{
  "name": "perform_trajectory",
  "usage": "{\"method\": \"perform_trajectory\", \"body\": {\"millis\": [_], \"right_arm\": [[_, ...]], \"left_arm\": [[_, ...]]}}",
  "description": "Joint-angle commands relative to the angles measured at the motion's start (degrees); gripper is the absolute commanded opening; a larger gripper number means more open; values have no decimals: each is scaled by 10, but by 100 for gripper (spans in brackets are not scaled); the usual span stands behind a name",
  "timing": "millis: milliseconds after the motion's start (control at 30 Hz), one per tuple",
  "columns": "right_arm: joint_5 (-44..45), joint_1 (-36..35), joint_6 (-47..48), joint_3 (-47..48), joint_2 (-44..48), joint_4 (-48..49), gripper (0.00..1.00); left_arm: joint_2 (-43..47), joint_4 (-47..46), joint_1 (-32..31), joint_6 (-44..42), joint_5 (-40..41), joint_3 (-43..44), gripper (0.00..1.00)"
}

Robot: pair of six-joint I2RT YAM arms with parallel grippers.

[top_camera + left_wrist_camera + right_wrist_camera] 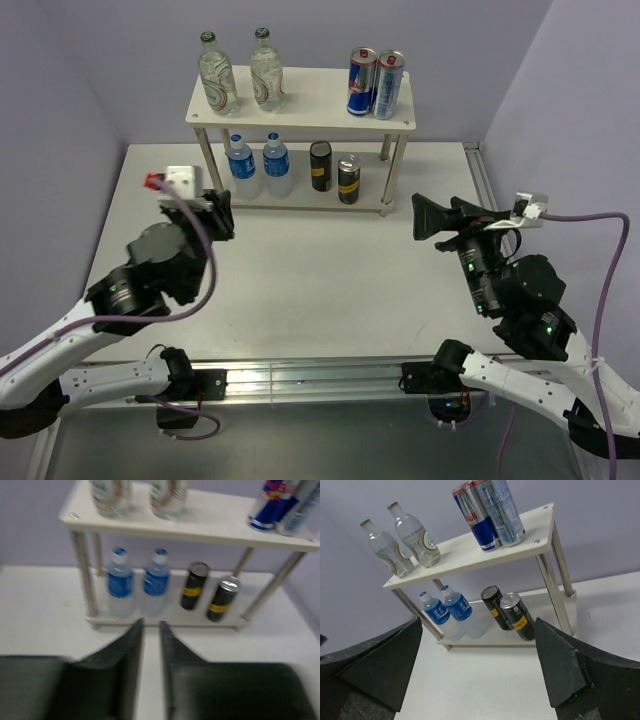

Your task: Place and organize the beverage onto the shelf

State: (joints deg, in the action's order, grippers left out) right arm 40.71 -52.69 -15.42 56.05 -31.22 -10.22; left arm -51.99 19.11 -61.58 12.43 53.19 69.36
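Observation:
The shelf stands at the back of the table with the beverage on it. Two clear green-capped bottles are on the left of its top board. On the lower board stand two blue-labelled water bottles and two short dark cans. My left gripper hovers just in front of the shelf's left end, partly open with nothing between its fingers. My right gripper stands open and holds nothing, a little in front of the shelf's right end.
Two tall blue-and-silver cans stand on the right of the top board. Purple walls close in the back and sides. A metal rail runs along the near edge by the arm bases.

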Motion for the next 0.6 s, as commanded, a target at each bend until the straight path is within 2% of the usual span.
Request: {"method": "perform_trajectory", "body": {"millis": [0, 33, 100, 267, 467, 567], "right_arm": [[0, -4, 33, 36, -22, -84, 100], [8, -3, 36, 35, -23, -87, 100], [15, -4, 38, 23, -17, -87, 100], [9, -3, 50, 1, 5, -64, 100], [25, -3, 58, -10, 12, -51, 100], [28, -4, 57, -15, 10, -46, 100]], "left_arm": [[35, -51, 1, -94, 74, -31, 52], [39, -62, 2, -95, 83, -41, 99], [46, -75, 7, -90, 91, -66, 99], [45, -88, 42, -73, 46, -99, 99], [40, -77, 82, -47, -16, -100, 99], [41, -74, 86, -46, -10, -99, 99]]}}
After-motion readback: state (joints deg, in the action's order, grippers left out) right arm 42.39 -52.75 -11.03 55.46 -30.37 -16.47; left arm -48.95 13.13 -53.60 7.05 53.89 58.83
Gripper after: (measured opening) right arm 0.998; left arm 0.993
